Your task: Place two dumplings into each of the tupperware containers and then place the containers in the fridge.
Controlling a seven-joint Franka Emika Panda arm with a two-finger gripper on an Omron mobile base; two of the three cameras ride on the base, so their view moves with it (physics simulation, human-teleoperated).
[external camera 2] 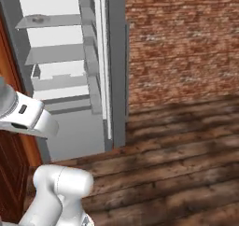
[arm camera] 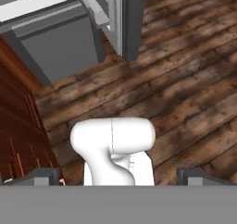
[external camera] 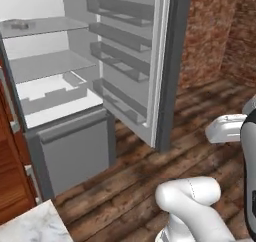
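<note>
Hand view: the hand (arm camera: 120,177) is seen spread and empty, with the open fridge (arm camera: 60,38) ahead, beyond the floor (arm camera: 185,79).

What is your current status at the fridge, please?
Gripper open, holding nothing. Fridge door swung open; one container on the top shelf. Wooden floor ahead, nothing in the way.

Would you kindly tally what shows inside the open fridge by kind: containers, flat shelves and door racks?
Containers: 1
Flat shelves: 2
Door racks: 4
Total: 7
</note>
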